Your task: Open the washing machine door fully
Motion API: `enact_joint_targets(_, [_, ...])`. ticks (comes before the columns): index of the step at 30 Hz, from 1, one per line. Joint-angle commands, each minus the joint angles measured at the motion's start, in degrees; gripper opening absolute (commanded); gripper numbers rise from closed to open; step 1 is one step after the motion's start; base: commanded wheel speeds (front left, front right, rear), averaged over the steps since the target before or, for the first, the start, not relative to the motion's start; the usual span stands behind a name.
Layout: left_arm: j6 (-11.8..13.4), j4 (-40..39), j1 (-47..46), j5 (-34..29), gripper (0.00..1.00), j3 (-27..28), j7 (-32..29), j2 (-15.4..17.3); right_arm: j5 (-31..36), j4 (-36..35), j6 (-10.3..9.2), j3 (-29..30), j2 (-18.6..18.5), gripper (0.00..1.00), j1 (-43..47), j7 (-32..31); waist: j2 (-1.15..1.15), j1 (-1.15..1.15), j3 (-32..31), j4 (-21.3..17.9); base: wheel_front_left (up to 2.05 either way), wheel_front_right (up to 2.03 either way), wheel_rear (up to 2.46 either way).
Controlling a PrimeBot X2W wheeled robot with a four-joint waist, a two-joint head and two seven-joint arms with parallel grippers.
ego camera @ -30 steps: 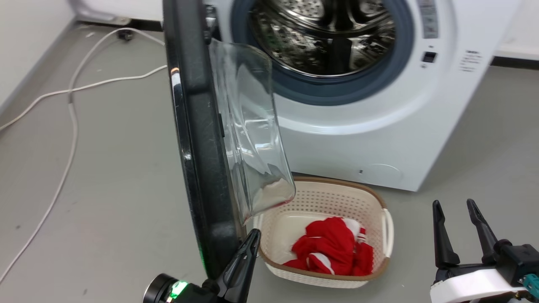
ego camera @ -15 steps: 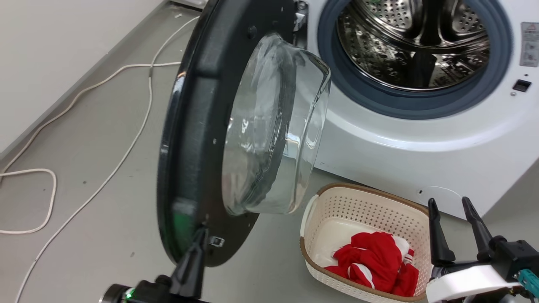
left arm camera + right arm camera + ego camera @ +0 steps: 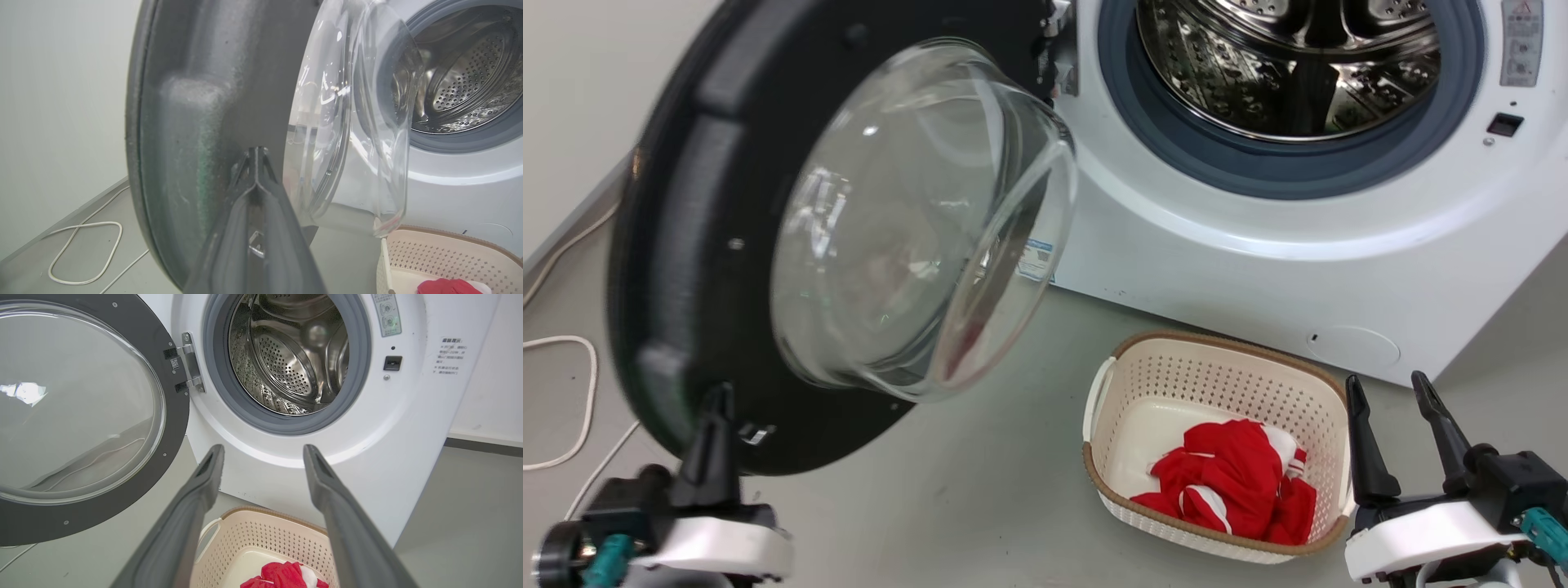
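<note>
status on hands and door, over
Left hand shut, tip at washing machine door rim. Right hand open, empty. Door wide open. Basket on floor, clear of it.

Labels (image 3: 386,314) on the white machine (image 3: 408,428) (tiny print) are unreadable.

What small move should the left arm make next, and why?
Probably push the round black-ringed glass door slightly farther from the steel drum: the shut left gripper touches its ring's inner face, and the door looks short of fully open.
</note>
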State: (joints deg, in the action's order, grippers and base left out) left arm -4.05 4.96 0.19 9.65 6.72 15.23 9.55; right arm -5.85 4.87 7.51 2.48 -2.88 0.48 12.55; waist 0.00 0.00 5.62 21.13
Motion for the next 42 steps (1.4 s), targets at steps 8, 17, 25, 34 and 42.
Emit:
enact_joint_targets(8, [-1.11, 6.58, -6.50, -0.27, 0.00, 8.89, -0.19, 2.51, 1.42, -1.96, -0.04, -0.46, 0.04, 1.00, -1.97, -1.36, 0.00, 0.00, 3.60, -2.69, 0.00, 0.00, 0.00])
enact_joint_targets(17, [-1.31, 9.89, -10.51, -1.63, 0.00, 15.66, -0.04, 4.78, 2.18, -3.26, -0.04, -0.87, 0.05, 1.00, -2.16, -2.44, 0.00, 0.00, 5.21, -3.84, 0.00, 0.00, 0.00])
enact_joint_targets(25, [-2.20, 13.19, -12.52, -3.49, 0.00, 19.54, -0.04, 6.47, 1.80, -3.48, -0.04, -1.06, 0.05, 1.00, -2.12, -2.80, 0.00, 0.00, 4.83, -5.09, 0.00, 0.00, 0.00])
enact_joint_targets(34, [-2.47, 4.64, -3.18, -6.95, 0.00, 18.14, -0.04, 0.17, -0.42, -1.01, -0.04, -0.97, 0.05, 1.00, -0.09, -1.22, 0.00, 0.00, 0.33, -6.48, 0.00, 0.00, 0.00])
enact_joint_targets(42, [-2.91, -3.86, 5.03, -8.39, 0.00, 10.68, -0.04, -4.84, -1.43, 0.08, -0.04, -1.23, 0.04, 1.00, 0.90, -0.62, 0.00, 0.00, -2.37, -7.66, 0.00, 0.00, 0.00])
